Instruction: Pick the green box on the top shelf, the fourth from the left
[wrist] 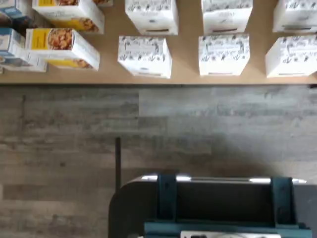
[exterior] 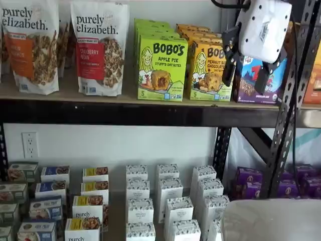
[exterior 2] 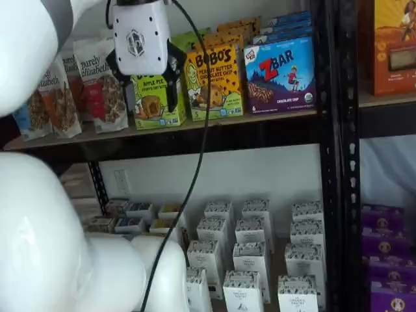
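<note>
The green box point(exterior: 161, 70) is a lime Bobo's Apple Pie carton standing upright on the top shelf point(exterior: 125, 114), with more green cartons lined up behind it. My gripper point(exterior: 246, 71) hangs out in front of the shelves with its white body up high. A plain gap shows between its two black fingers point(exterior: 229, 61), which hold nothing, so it is open. In a shelf view the gripper point(exterior 2: 144, 84) partly covers the green box point(exterior 2: 156, 103) above the top shelf point(exterior 2: 195, 133). The wrist view shows neither the box nor the fingers.
Purely Elizabeth bags point(exterior: 100, 47) stand to the left of the green box and an orange-yellow Bobo's box point(exterior: 210, 70) to its right, then a ZBar box point(exterior 2: 279, 75). White cartons point(exterior: 168, 201) fill the lower shelf. A dark steel upright point(exterior 2: 335, 156) and a hanging cable point(exterior 2: 198, 162) are near.
</note>
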